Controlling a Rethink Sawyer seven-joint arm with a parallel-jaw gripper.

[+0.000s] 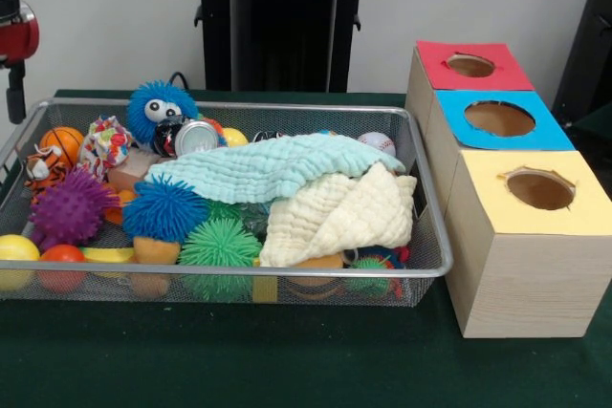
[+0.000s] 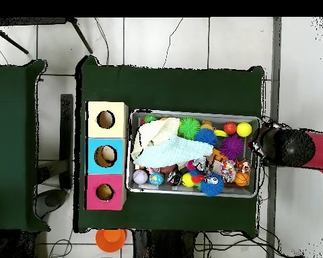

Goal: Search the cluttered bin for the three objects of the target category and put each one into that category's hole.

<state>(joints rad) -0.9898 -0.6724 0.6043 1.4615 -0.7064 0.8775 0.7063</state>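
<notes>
Sitting on the green bench (image 1: 287, 370), the cluttered bin (image 1: 432, 236) is heaped with balls and two cloths — an orange striped tiger (image 1: 43, 167) lies at its left end, beside a purple spiky ball (image 1: 69, 209). Three boxes (image 1: 521, 226) with holes stand just beside the bin's other end — the arm (image 2: 292, 148) reaches over the bin's rim, but whether the pincer is apart or together I cannot tell
</notes>
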